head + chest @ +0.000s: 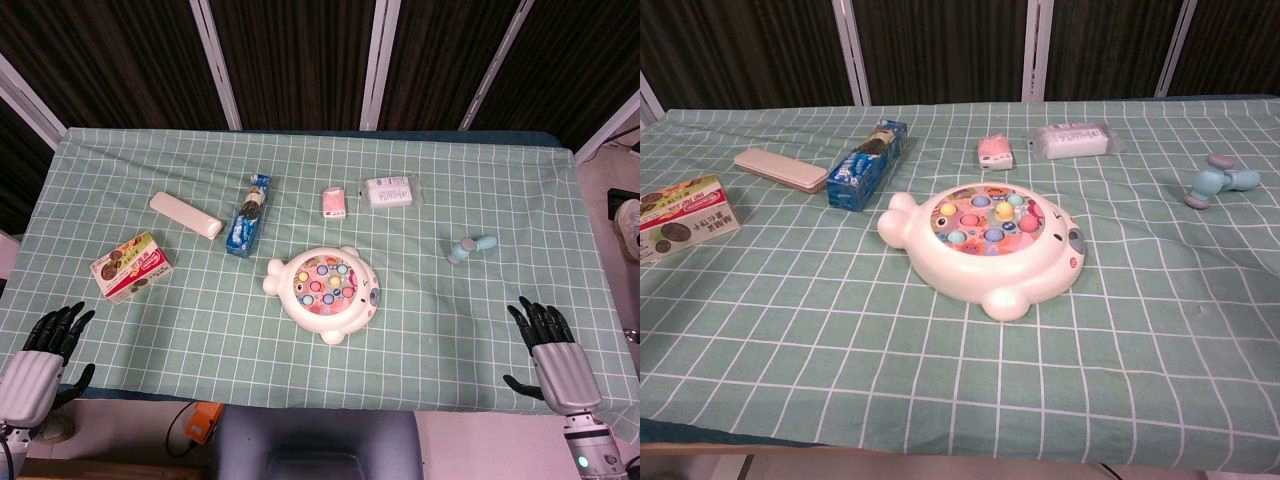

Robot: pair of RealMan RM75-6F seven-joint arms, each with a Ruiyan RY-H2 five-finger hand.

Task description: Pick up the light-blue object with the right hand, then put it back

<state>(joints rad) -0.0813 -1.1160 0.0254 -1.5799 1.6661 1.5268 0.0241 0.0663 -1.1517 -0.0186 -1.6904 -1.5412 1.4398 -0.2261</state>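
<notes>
The light-blue object point(471, 247) is a small toy hammer lying on its side on the right part of the green checked tablecloth; the chest view shows the hammer point(1219, 183) at the far right. My right hand point(547, 351) hovers open at the table's near right edge, well in front of the hammer and apart from it. My left hand point(40, 353) is open at the near left corner, holding nothing. Neither hand appears in the chest view.
A white fish-shaped toy point(323, 289) sits mid-table. Behind it lie a blue cookie pack point(247, 217), a white case point(185, 214), a pink eraser point(334, 201) and a clear-wrapped packet point(389, 192). A snack box point(130, 266) rests at the left.
</notes>
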